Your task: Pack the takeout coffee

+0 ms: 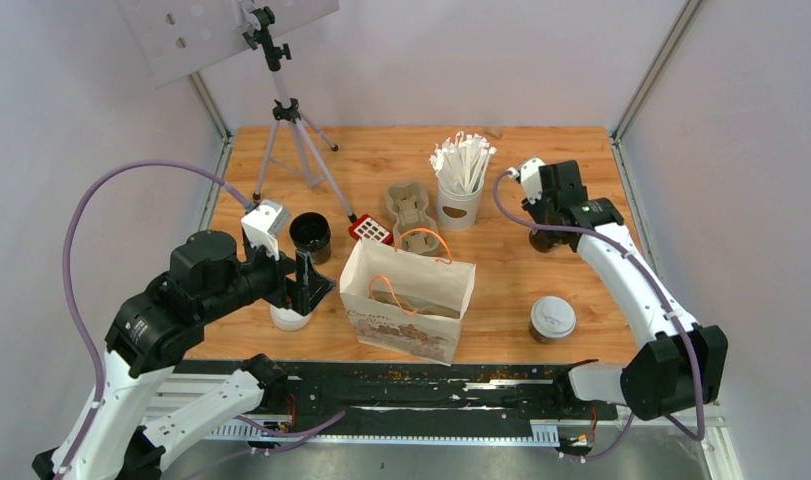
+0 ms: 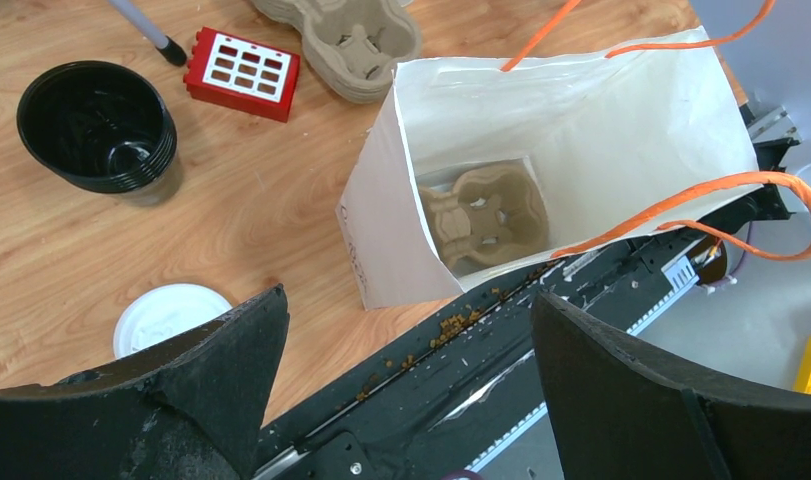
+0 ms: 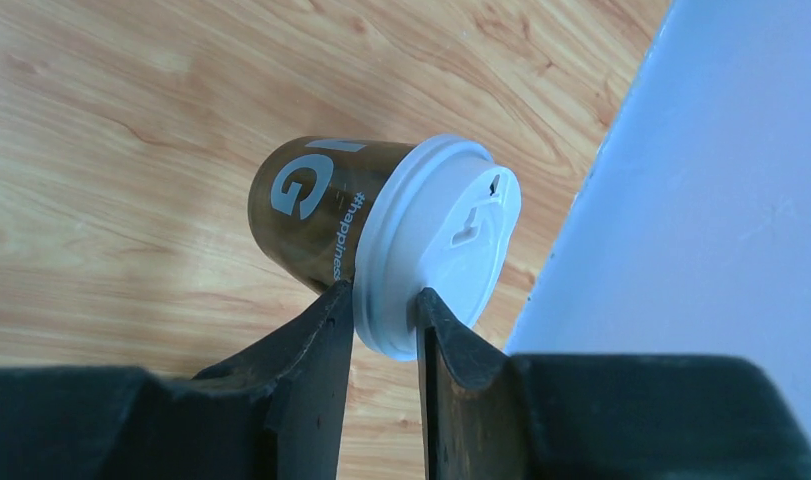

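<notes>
Pulp tray (image 2: pixel 484 215) in bag (image 2: pixel 581 120), prob. no cups yet. R pincer (image 3: pixel 386 300) nips lid (image 3: pixel 451 235) of 1st cup (image 3: pixel 306 215); 2nd cup (image 1: pixel 552 318) on table (image 1: pixel 501 260); L pincer (image 2: pixel 409 300) open.

Left arm folds low, left gripper (image 2: pixel 409 300) wide open; right arm reaches forward, right gripper (image 3: pixel 384 298) pinching a coffee cup lid (image 3: pixel 451 235).

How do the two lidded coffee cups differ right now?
Grip: the far cup is pinched at its lid rim by the right gripper; the near cup stands free. Place: far cup to the right of the straw holder; near cup just right of the bag. Both dark brown, white-lidded, outside the bag.
</notes>
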{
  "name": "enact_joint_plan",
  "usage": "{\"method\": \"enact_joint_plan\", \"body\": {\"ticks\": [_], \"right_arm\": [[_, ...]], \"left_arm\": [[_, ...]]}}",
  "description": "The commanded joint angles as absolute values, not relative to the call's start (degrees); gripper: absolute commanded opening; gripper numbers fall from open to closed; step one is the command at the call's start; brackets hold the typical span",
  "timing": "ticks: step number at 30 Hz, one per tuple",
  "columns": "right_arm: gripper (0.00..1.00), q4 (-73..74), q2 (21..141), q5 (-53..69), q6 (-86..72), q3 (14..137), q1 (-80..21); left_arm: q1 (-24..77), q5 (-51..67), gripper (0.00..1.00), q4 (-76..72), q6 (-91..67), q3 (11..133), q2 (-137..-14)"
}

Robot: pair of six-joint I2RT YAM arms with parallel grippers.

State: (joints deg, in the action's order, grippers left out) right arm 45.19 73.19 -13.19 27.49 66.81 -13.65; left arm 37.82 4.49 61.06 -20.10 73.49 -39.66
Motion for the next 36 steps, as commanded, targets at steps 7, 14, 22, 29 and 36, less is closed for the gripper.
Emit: {"method": "enact_joint_plan", "body": {"ticks": [7,14,22,29,36], "right_arm": [[0.31,49.2,83.1,-32.0,21.4,67.0,-20.6],[0.31,51.1,89.6,-32.6,16.2,68.0,-22.2],[0.35,51.1,92.4,-34.0,11.3,67.7,-25.2],[0.41,51.2,91.0,-33.2,9.7,68.2,-25.2],[0.55,54.5,86.9,-29.3,9.7,72.6,-25.2]], "left_arm": [[37.6,5.3,0.97,59.2,-18.1,74.0,-40.2],[37.6,5.5,0.97,58.5,-18.3,72.4,-39.5],[37.6,5.2,0.98,58.3,-18.1,71.4,-39.0],[37.6,5.4,0.98,57.4,-17.7,70.9,-39.1],[37.6,5.4,0.99,56.2,-16.5,70.1,-39.4]]}}
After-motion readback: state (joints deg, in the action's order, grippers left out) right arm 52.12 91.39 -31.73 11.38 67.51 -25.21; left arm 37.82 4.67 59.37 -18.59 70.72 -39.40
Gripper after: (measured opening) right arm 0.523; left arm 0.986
